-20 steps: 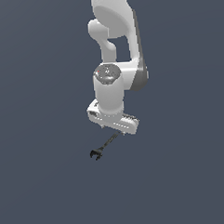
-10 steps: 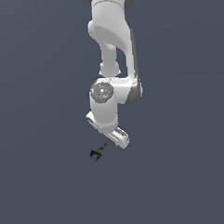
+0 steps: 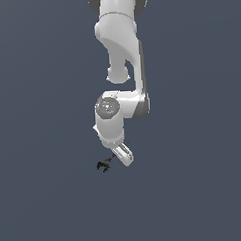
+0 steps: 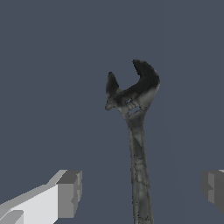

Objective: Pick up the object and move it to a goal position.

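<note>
Exterior view: flat, matte slate-grey desk (image 3: 41, 196) fills the whole frame, no texture, no edges or walls visible. Same plain grey surface behind everything in the wrist view.

Arm (image 3: 121, 52) is glossy white w/ rounded, smooth shells and dark grey joint bands. It comes down from the frame's upper edge, bends at an elbow-like joint, then a round wrist cap faces the camera, w/ the last link pointing down toward the wrench.

Hand (image 3: 118, 157) sits low, right over the wrench's handle end, tilted a bit toward the exterior view's right. In the wrist view its fingers (image 4: 69, 194) are boxy, white bodies w/ grey square pads, spread wide apart, one each side of the handle w/ clear gaps, so released, gripping nothing.

Wrench (image 4: 133, 131) lies flat on the desk: slim straight handle, mottled grey-black metal look, ending in a forked, curved jaw that's darker than the shaft. In the exterior view the wrench (image 3: 103, 166) shows its jaw end sticking out from under the hand toward that view's left; handle mostly hidden by the hand.
</note>
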Motion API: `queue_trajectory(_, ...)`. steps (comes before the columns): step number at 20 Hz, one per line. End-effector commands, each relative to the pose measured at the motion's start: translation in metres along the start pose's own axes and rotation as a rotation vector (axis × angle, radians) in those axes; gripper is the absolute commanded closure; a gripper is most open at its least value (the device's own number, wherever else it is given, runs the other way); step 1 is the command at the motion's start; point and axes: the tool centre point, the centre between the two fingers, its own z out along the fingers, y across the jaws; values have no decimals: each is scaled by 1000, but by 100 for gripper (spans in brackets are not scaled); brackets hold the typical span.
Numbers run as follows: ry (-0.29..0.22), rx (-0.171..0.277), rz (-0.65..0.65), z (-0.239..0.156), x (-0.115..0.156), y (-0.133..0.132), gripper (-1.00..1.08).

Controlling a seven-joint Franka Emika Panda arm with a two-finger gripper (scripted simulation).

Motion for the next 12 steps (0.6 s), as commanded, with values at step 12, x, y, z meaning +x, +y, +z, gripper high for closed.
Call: queue_trajectory(12,1,-1,18,27,1,1,-92)
